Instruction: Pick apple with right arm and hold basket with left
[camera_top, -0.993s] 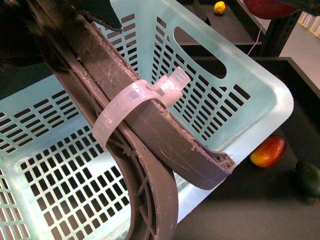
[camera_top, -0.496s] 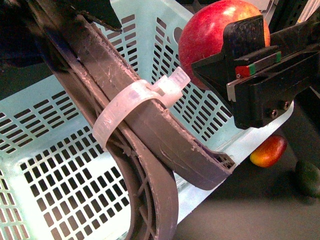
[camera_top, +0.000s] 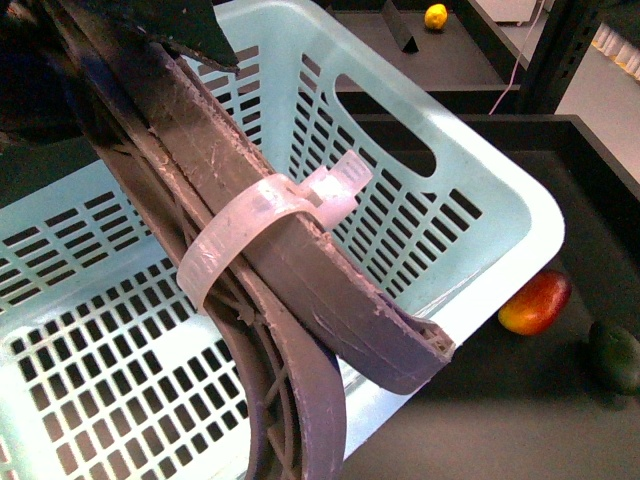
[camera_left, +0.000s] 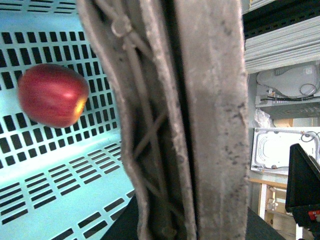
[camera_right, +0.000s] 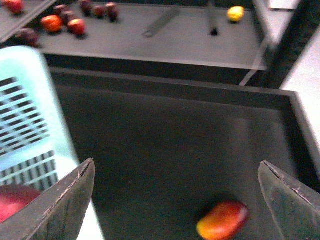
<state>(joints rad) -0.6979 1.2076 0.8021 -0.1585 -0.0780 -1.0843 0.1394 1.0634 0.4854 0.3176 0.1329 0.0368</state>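
Dark tabletop (camera_top: 500, 420), black shelf post (camera_top: 566, 50), pale floor (camera_top: 600, 100)

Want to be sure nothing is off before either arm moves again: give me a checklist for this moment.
1. Right fingers open, nothing between them: ok.
2. Apple inside the basket, seen against its slotted inside: ok.
3. Apple at rest: cannot tell; it is blurred in the left wrist view.
4. Left fingers gripping the basket: cannot tell; they lie across it, but no view shows the contact.
5. Mango and green fruit outside the basket, apart from each other: ok.
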